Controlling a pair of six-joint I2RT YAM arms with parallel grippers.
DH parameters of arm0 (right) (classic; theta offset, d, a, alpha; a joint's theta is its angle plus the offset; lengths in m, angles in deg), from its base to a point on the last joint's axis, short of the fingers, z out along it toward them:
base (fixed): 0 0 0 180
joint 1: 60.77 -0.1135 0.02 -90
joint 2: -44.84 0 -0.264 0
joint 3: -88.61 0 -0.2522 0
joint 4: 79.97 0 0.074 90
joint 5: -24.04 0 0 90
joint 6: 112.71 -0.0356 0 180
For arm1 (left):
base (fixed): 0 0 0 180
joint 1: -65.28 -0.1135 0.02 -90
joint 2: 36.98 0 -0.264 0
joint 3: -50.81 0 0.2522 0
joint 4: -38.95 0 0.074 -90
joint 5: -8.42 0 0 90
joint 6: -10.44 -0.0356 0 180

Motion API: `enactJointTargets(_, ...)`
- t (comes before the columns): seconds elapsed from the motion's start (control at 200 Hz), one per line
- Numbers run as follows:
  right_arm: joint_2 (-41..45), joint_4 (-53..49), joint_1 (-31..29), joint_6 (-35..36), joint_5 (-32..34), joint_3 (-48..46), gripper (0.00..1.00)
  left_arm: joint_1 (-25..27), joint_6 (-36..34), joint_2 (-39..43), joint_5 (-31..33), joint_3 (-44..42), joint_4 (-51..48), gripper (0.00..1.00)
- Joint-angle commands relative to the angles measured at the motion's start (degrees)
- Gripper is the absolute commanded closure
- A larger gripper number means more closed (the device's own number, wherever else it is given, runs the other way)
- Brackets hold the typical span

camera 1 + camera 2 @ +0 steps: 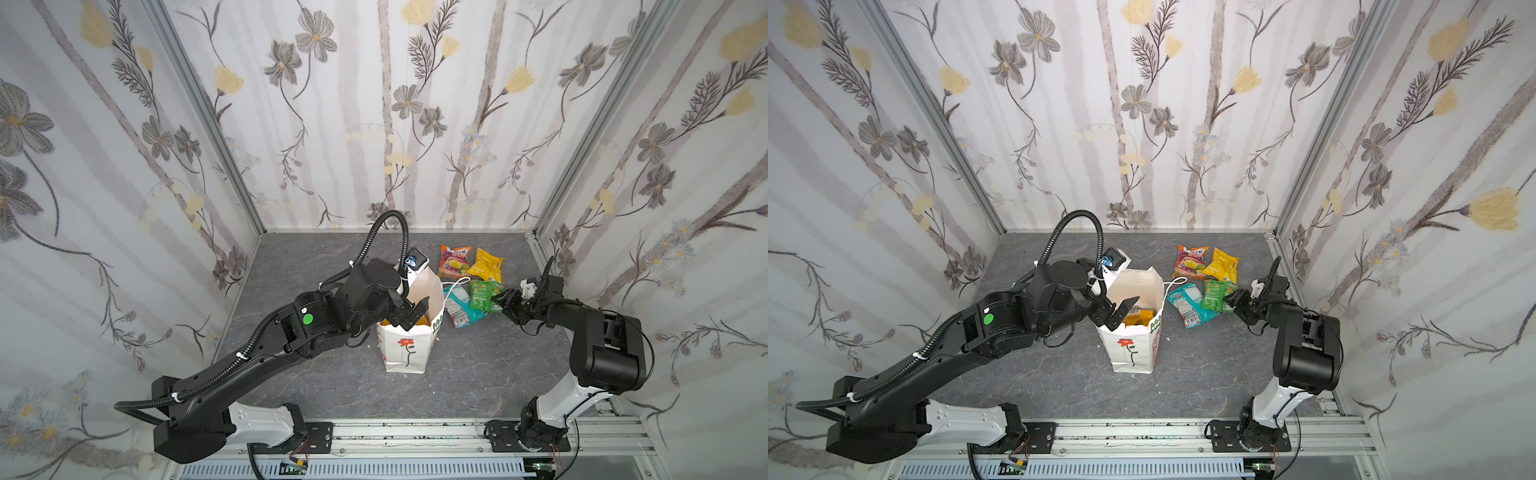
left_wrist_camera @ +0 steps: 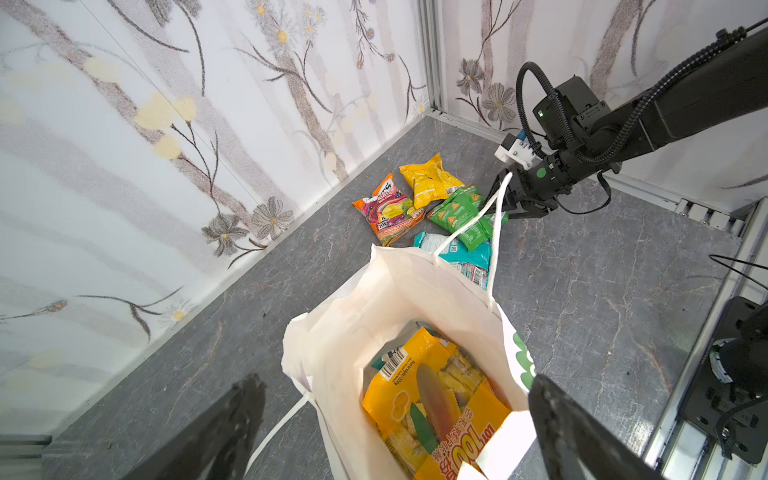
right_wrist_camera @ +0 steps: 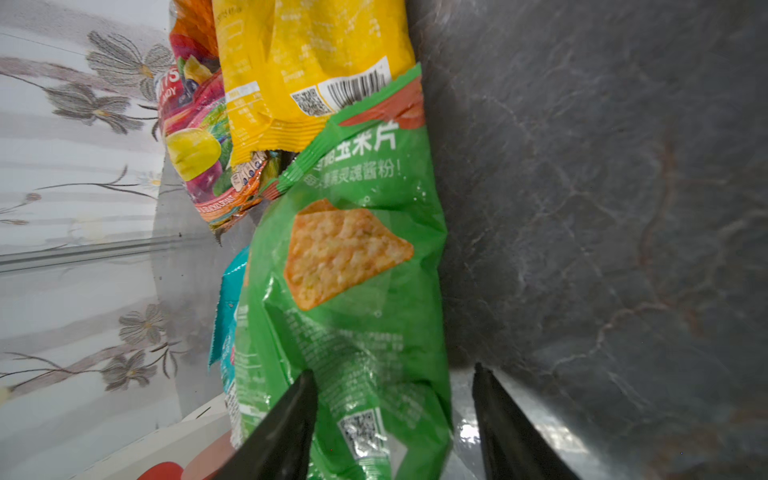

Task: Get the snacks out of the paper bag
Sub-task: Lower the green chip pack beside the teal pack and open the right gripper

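Near the middle of the grey marbled tabletop (image 1: 332, 374) the paper bag (image 1: 405, 353) stood upright with its mouth open and the red flower on its front facing the rail. One white cord handle (image 1: 455, 286) drooped outward toward the packets on the right side. The left gripper (image 1: 411, 313) hung over the bag's mouth with its jaws spread wide and nothing between them. In the left wrist view one finger (image 2: 245, 399) showed outside the bag's wall and the other past its near corner. Inside the bag lay the orange packet marked "100" (image 2: 432, 399), face up. Four snacks lay on the table behind and to the right of the bag: the orange-pink packet (image 1: 455, 259) and the yellow packet (image 1: 484, 264) side by side nearest the back wall, the green packet (image 1: 482, 295) just in front of them, partly over the teal packet (image 1: 461, 309). The right gripper (image 3: 392, 370) sat low at the near end of the green packet. Its fingers stood apart, one lying across the foil and the other clear of the packet's edge with bare table showing between, so they were not clamped on it.
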Motion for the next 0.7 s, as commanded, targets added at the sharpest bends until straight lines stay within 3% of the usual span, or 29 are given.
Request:
enactJointTargets(0.0,1.17,-3.39,-0.83,2.92,7.81,0.63,0.28,0.19,0.10,0.00,0.58,0.60,2.12,0.00)
enactJointTargets(0.195,6.01,-5.59,-2.73,3.13,15.10,-0.77,0.18,0.42,1.38,-1.68,0.04,2.00,2.00,0.00)
enactJointTargets(0.395,18.47,-8.31,-3.64,2.51,16.22,-1.06,0.14,0.41,4.39,-5.52,3.44,6.12,-1.38,0.00)
enactJointTargets(0.51,27.59,-10.49,-5.37,2.01,14.22,0.87,0.12,0.12,8.00,-7.83,6.15,8.49,-3.53,0.00)
enactJointTargets(0.694,38.89,-14.56,-10.07,0.97,7.20,8.17,0.10,-1.58,12.84,-9.82,5.54,10.21,-4.71,0.04)
